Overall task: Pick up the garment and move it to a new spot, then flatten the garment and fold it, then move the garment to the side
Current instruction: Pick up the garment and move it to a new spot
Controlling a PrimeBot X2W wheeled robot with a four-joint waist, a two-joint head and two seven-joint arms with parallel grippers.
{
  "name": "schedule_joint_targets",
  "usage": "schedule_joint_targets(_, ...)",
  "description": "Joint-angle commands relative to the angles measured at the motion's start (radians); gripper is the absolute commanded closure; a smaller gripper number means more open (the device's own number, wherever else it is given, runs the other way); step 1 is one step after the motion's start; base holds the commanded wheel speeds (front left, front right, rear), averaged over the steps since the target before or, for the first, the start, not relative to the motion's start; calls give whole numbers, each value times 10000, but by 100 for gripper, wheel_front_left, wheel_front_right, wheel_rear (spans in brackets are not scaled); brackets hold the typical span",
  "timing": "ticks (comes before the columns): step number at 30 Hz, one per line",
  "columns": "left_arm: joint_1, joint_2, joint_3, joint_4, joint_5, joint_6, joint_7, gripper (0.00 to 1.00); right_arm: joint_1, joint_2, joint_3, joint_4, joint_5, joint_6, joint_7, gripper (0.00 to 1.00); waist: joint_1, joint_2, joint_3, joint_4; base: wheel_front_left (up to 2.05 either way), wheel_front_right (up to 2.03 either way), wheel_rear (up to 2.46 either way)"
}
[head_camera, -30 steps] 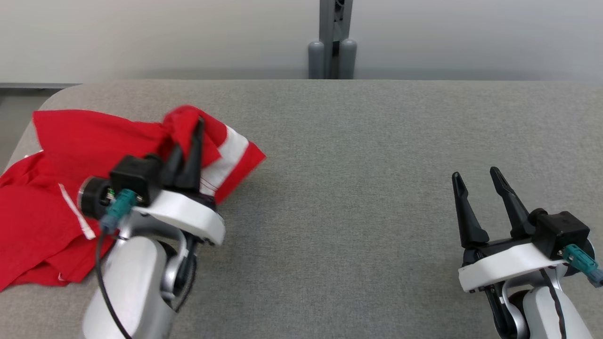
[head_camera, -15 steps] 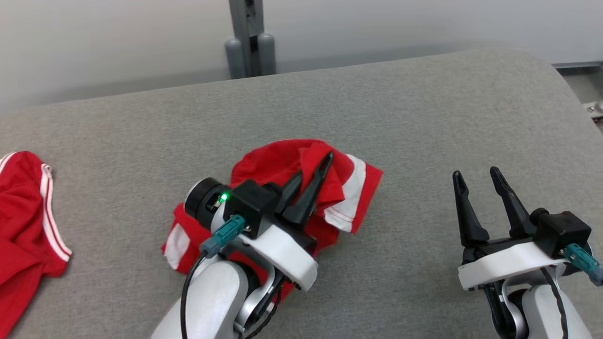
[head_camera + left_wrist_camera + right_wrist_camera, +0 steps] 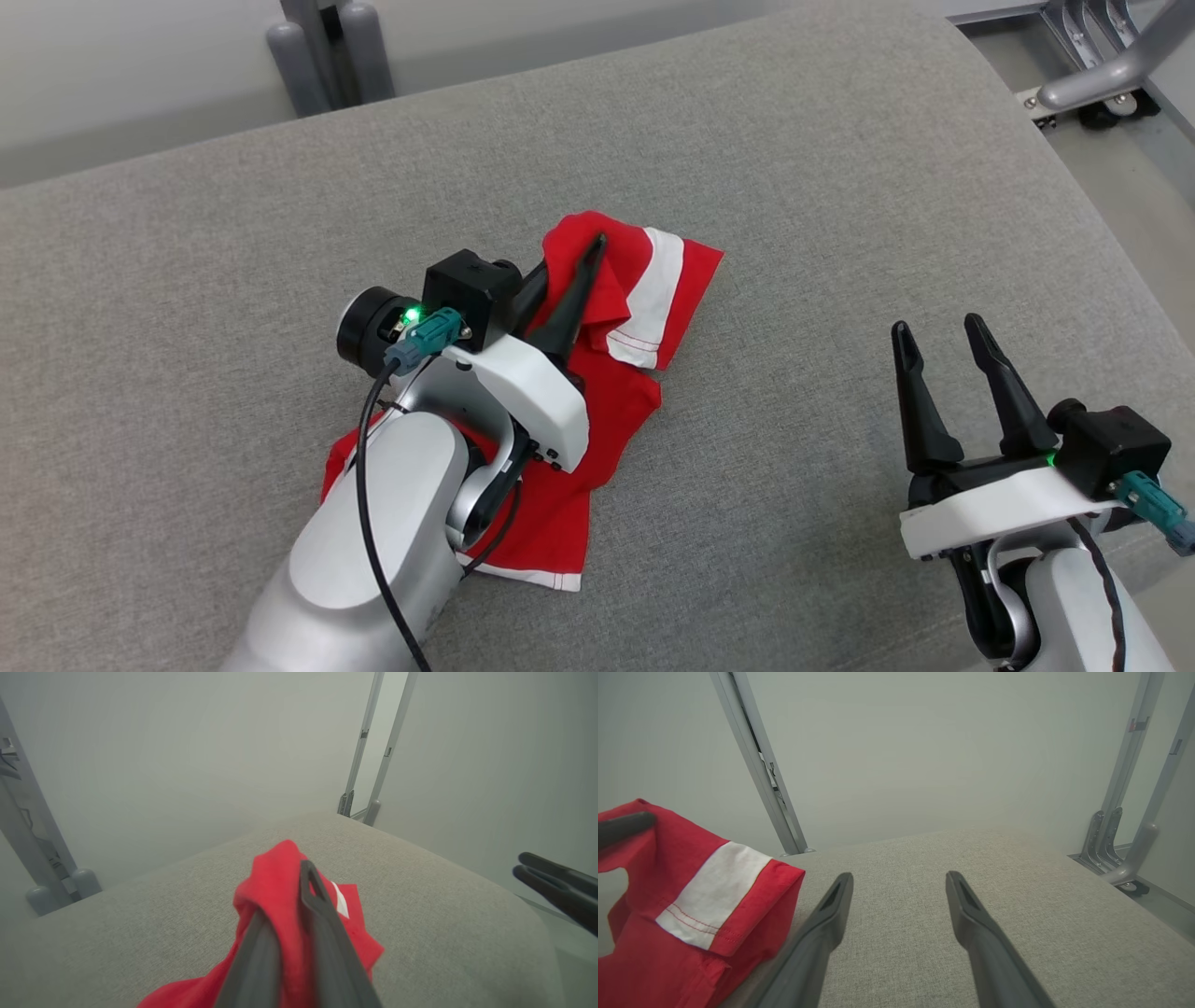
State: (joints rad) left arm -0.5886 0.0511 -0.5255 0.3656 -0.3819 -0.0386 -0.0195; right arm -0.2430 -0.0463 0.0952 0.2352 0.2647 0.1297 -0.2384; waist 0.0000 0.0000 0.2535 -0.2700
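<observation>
the left fingers (image 3: 579,289) pinch a bunched fold of the red garment (image 3: 616,392), heaped midway across the grey desk (image 3: 794,187). best to release low and withdraw straight, so nothing snags. the right fingers (image 3: 1006,397) gape wide, empty.

The left arm (image 3: 317,579) covers much of the garment (image 3: 611,411), so its outline cannot be told. A raised fold hides one fingertip of the left gripper (image 3: 571,254). In the left wrist view the garment, blurred, runs off the bottom edge, and the right gripper (image 3: 517,864) is cut by the right edge. In the right wrist view a dark bar (image 3: 623,828) at the left edge seems to be a left finger.
</observation>
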Motion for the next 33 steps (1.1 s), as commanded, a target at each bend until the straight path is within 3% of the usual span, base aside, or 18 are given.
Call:
schedule_joint_targets(1, -244, 32, -32, 117, -124, -121, -151, 0, -163, -64, -62, -6, 48, 19, -98, 0, 0, 0, 173, -105, 0, 0, 0)
schedule_joint_targets(6, -313, 19, -577, 452, -406, -412, -696, 0, -134, -64, -280, 145, -77, 19, -164, 0, 0, 0, 100, 274, 0, 0, 0)
schedule_joint_targets(10, -92, 36, -700, 233, -490, -302, -986, 0, -162, -68, -388, 126, -188, 19, -191, 0, 0, 0, -84, 809, 0, 0, 0)
schedule_joint_targets(22, 1011, 1271, 717, -408, -638, 1161, -1764, 0, 2, -75, -658, -153, -613, 19, 71, 0, 0, 0, -692, 2357, 0, 0, 0)
schedule_joint_targets(33, 2634, 2370, 2065, -1420, -1025, 2100, -2089, 0, 367, -70, -742, -417, -889, 19, 347, 0, 0, 0, -1292, 2692, 0, 0, 0)
